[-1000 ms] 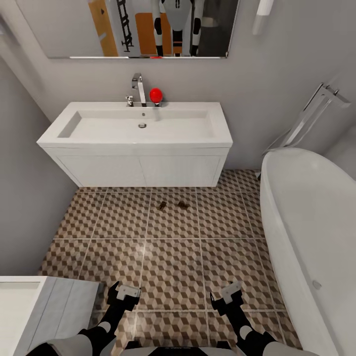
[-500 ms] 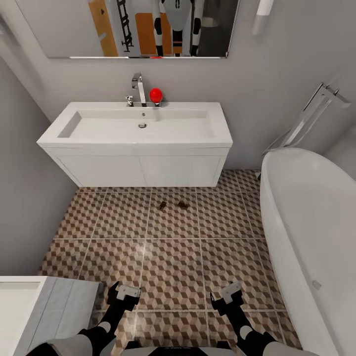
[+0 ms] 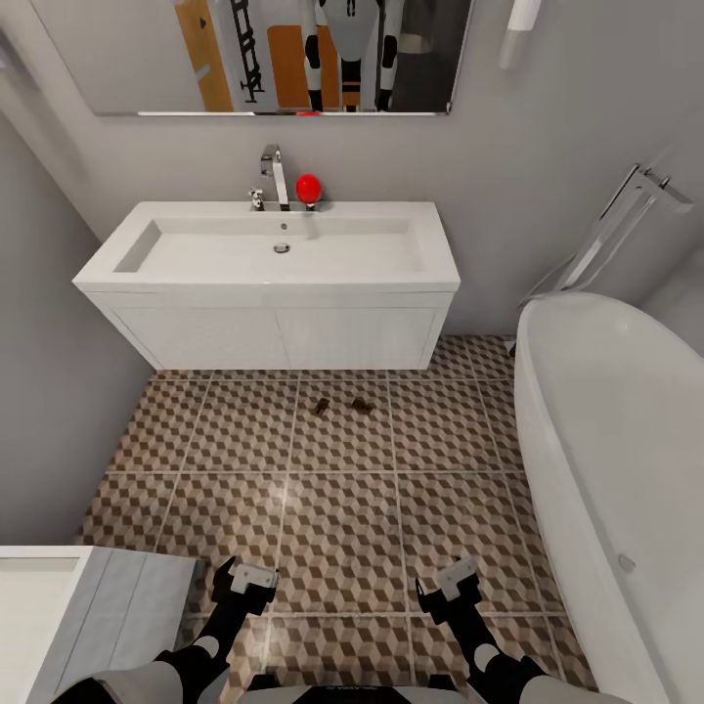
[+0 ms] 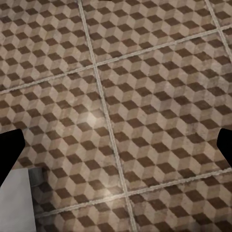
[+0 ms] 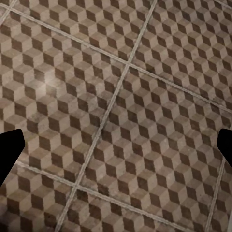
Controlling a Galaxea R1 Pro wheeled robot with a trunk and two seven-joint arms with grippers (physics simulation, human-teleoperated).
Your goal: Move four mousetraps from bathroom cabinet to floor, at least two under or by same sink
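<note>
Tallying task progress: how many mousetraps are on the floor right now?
2: one mousetrap and another side by side on the bathroom floor, just before the sink. Others may be out of view.

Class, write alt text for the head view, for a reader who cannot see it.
Two small brown mousetraps lie on the cube-patterned bathroom floor just in front of a white sink and vanity. A white bathtub stands at the right, and the robot's left pincer and right pincer hang empty and open below.
</note>
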